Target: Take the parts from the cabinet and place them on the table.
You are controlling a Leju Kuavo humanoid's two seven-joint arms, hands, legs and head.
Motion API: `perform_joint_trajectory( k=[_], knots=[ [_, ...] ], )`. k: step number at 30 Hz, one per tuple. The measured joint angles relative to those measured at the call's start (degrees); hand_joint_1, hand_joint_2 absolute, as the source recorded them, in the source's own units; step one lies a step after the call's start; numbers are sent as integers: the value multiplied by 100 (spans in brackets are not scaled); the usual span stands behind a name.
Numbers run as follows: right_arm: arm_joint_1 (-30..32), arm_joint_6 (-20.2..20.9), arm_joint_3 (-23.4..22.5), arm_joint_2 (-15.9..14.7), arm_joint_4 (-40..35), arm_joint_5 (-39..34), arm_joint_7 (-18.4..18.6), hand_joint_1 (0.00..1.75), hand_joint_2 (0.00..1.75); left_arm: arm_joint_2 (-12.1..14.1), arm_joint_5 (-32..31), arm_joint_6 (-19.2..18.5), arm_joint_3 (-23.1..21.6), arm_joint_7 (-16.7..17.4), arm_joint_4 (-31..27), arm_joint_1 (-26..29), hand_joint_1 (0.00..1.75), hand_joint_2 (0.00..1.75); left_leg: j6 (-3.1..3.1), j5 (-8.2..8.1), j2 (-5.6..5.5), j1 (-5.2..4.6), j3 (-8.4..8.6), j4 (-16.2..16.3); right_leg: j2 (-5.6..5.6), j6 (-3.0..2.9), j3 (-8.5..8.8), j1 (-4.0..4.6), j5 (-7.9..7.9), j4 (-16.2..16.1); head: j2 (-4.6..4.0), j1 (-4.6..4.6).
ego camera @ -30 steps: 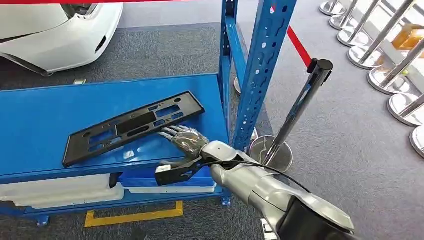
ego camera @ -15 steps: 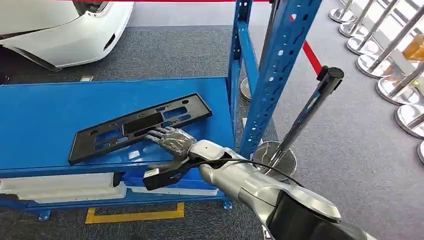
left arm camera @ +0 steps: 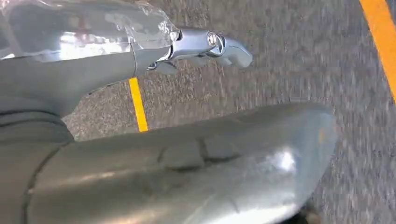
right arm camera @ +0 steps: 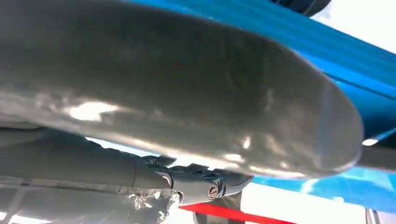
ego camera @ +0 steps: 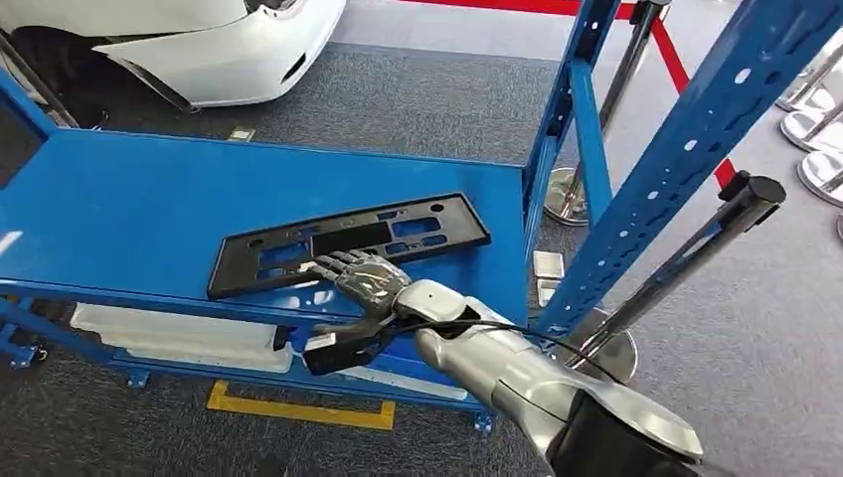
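Note:
A flat black part (ego camera: 398, 234) with several cut-outs lies on the blue cabinet shelf (ego camera: 149, 219), its long side roughly along the shelf's front edge. My right hand (ego camera: 360, 277) reaches over the shelf's front edge, fingers spread flat and touching the part's near edge around its middle. It grips nothing that I can see. In the right wrist view the thick thumb (right arm camera: 187, 93) lies close under the blue shelf (right arm camera: 364, 84). My left hand (left arm camera: 177, 158) hangs over grey carpet with its fingers (left arm camera: 210, 44) stretched out and empty.
White parts (ego camera: 169, 333) lie on the lower shelf. A blue upright (ego camera: 686, 159) rises right of my right arm, with a barrier post (ego camera: 686, 258) beside it. A white car body (ego camera: 229, 50) stands behind the cabinet. A yellow floor mark (ego camera: 298, 409) runs below.
The whole picture has shifted right, so the camera moved. Against the part, my right hand went from its right half to about the middle of its near edge, fingers now touching it.

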Motion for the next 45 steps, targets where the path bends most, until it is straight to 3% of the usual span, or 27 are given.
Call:
perform_joint_trajectory(
  k=[2,3,4,5,7,8,9,10,12,13,14,17,19,22,27,31,45],
  knots=[
    [-8,-2,4,15,0,0,0,0,0,0,-2,2,0,0,0,14,0,0,-64,11,-42,-11,15,-46,-42,-27,41,-9,27,-88,0,26],
    [-9,-4,7,33,0,2,0,0,0,2,-2,2,2,0,0,19,0,0,-70,-43,21,-8,32,30,-111,-30,115,-90,82,-198,2,18],
    [-17,-7,9,37,0,2,-2,0,0,4,-2,2,2,0,0,16,0,0,-111,-167,148,-39,-28,195,-123,-45,162,-85,91,-262,2,-26],
    [-28,-9,9,39,0,4,-4,0,0,2,-2,2,4,0,0,9,0,0,-147,-378,205,-22,-190,538,-166,-80,180,-86,88,-265,0,-96],
    [-15,-7,11,37,2,4,-4,0,0,2,-2,2,4,0,0,7,0,0,-214,-757,261,30,-632,1436,-239,-86,193,-85,64,-250,0,-155],
    [-5,-7,11,37,0,4,-4,0,0,4,-2,2,4,0,0,20,0,0,-246,-794,276,61,-771,1681,-262,-77,189,-91,52,-237,2,-170],
    [2,-7,15,37,0,4,-4,0,0,4,-2,4,4,2,0,29,0,0,-275,-699,293,89,-767,1645,-281,-61,194,-102,37,-225,0,-190],
    [3,-7,17,37,2,4,-4,0,0,4,-2,2,4,0,0,31,0,0,-305,-493,308,119,-635,1359,-298,-36,200,-119,16,-205,0,-214],
    [0,-7,20,41,0,4,-4,0,0,7,-2,4,4,0,0,25,0,0,-385,43,407,183,-92,280,-332,45,208,-167,-61,-106,2,-247],
    [0,-7,20,42,0,4,-4,0,0,-2,-2,2,4,2,0,22,0,0,-397,-38,495,165,-9,73,-341,92,187,-154,-101,-64,0,-284],
    [-3,-7,22,44,0,7,-4,0,0,-2,-2,2,4,0,0,19,0,0,-285,6,385,137,-21,12,-343,138,160,-121,-136,11,2,-337],
    [-2,-7,33,44,0,4,-4,0,0,-4,-2,2,4,2,0,25,0,0,-157,5,353,109,-31,25,-355,192,159,-148,-154,-23,2,-216],
    [-2,-7,48,39,0,7,-11,0,0,2,-2,4,9,4,2,26,0,0,-160,4,328,91,-33,29,-346,1,170,-146,-150,-25,0,-173],
    [-3,-7,68,39,0,44,-26,0,0,2,-15,0,13,4,2,30,0,0,-134,2,310,72,-34,29,-346,-19,188,-153,-138,-50,0,-107],
    [-5,-7,83,50,0,122,-26,0,0,9,-72,-227,15,-4,2,27,0,0,-89,-10,314,54,-35,31,-348,37,204,-166,-113,-88,0,-39],
    [-46,41,96,48,2,288,367,0,0,11,-15,-249,35,-85,2,46,0,0,-88,-11,318,51,-35,32,-351,215,213,-183,-109,-115,2,-13],
    [-470,350,125,-512,24,590,1091,0,0,11,153,-35,181,-315,7,216,0,0,-105,0,331,55,-13,3,-350,236,209,-160,-112,-111,0,-61]
  ],
)
